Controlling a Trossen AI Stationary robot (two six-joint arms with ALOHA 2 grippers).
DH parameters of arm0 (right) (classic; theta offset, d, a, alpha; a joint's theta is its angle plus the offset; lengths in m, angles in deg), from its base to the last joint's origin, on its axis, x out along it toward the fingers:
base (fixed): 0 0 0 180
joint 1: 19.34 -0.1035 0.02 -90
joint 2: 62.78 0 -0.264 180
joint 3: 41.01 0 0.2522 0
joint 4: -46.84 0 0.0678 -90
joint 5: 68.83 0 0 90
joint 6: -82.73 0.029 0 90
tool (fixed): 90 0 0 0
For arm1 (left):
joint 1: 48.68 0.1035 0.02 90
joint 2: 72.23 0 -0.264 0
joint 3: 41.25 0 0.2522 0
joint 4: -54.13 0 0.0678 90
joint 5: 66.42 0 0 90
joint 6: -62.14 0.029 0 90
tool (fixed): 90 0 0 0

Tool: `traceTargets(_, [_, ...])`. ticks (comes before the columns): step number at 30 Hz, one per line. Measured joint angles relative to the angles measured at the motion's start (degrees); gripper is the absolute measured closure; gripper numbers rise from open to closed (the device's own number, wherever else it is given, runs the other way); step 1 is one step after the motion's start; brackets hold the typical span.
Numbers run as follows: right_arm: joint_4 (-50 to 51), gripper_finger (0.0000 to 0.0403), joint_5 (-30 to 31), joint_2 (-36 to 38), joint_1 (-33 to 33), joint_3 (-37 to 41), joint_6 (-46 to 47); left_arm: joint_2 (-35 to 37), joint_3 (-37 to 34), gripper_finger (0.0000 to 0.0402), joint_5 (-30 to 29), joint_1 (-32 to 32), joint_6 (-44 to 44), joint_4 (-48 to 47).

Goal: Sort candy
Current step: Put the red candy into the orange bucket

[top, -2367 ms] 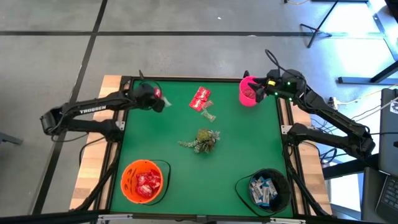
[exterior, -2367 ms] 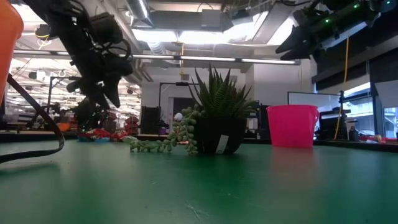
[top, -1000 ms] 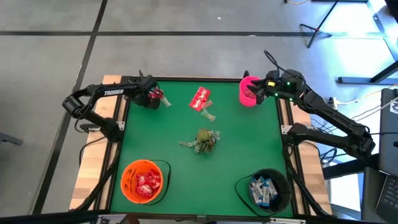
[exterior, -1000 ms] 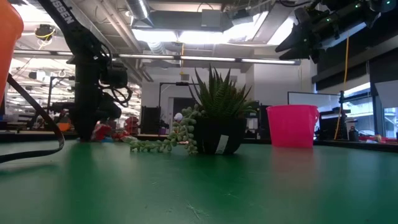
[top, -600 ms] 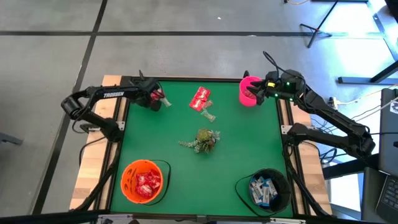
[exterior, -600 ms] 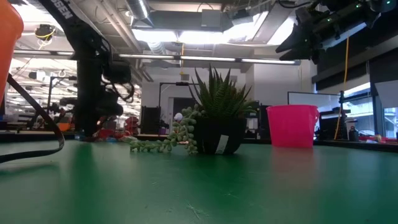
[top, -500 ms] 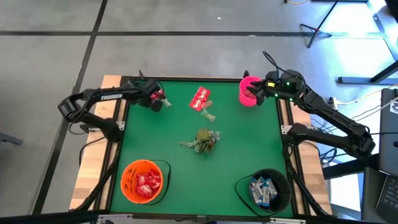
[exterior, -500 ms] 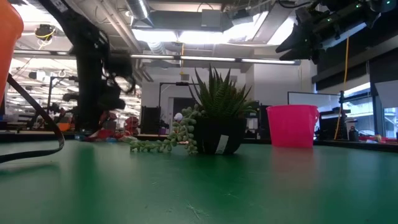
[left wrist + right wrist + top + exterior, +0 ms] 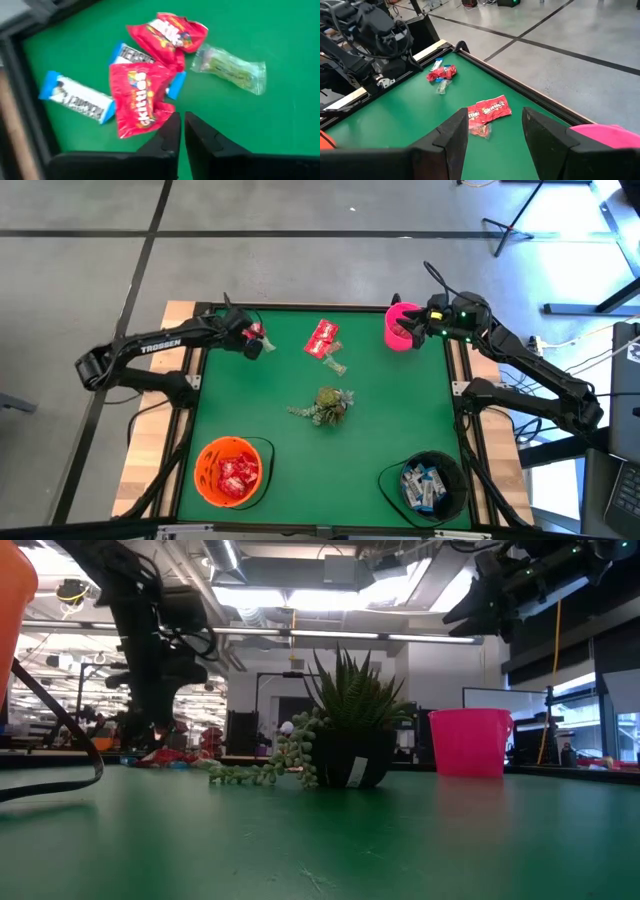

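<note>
Left wrist view: we are hovering our clenched, empty left claw (image 9: 181,131) over a light, crinkly, slippery red packet (image 9: 138,97), best pinched at its flat edge; the right claw (image 9: 494,131) is waiting released near the pink cup (image 9: 399,328).

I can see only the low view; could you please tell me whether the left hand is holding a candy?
Observer: No. The left hand is shut on nothing; a red packet lies flat just past its fingertips.
Operator: What else is in that pile?
Observer: A second red packet, white-and-blue packets and a clear-wrapped piece.
Operator: And the right hand?
Observer: The right hand is open and empty beside the pink cup.
</note>
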Motion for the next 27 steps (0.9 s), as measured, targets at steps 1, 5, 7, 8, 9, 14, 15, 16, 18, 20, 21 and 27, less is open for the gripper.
traceTargets(1, [-0.2,0.0219,0.0,0.0,0.0,0.3,0.4,-0.7,0.0,0.0378,1.2,0.6,1.1,0.6])
traceTargets(5, [-1.3,0.0219,-0.1,0.0,0.0,2.5,0.9,-3.8,0.0,0.0323,4.5,3.3,3.2,3.6])
traceTargets(7, [-3.1,0.0219,-1.0,0.0,0.0,3.7,1.9,-5.3,0.0,0.0291,3.2,4.4,3.0,4.2])
traceTargets(8, [-3.7,0.0219,-1.3,0.0,0.0,4.1,2.2,-6.1,0.0,0.0277,2.3,5.0,2.6,4.3])
traceTargets(9, [-4.0,0.0219,-1.6,0.0,0.0,4.5,2.3,-6.8,0.0,0.0263,1.7,5.6,2.3,4.3])
traceTargets(14, [-5.5,0.0219,-2.3,0.0,0.0,5.0,2.4,-11.6,0.0,0.0233,1.6,7.7,1.9,4.3])
traceTargets(15, [-6.1,0.0219,-2.4,0.0,0.0,5.0,2.4,-12.7,0.0,0.0232,1.5,7.9,1.9,4.3])
traceTargets(16, [-6.6,0.0219,-2.5,0.0,0.0,5.0,2.4,-13.8,0.0,0.0233,1.5,8.0,1.9,4.3])
traceTargets(18, [-7.4,0.0219,-2.5,0.0,0.0,5.0,2.4,-15.4,0.0,0.0240,1.0,8.2,1.9,4.5])
traceTargets(20, [-7.5,0.0219,-2.5,0.0,0.0,5.0,2.4,-16.4,0.1,0.0256,0.3,8.2,1.9,4.7])
traceTargets(21, [-7.5,0.0219,-2.5,0.0,0.0,5.0,2.4,-16.6,0.1,0.0269,0.2,8.1,2.2,4.8])
traceTargets(27, [-7.4,0.0219,-3.2,0.0,0.0,5.0,2.4,-14.6,0.0,0.0387,0.4,6.3,1.9,5.7])
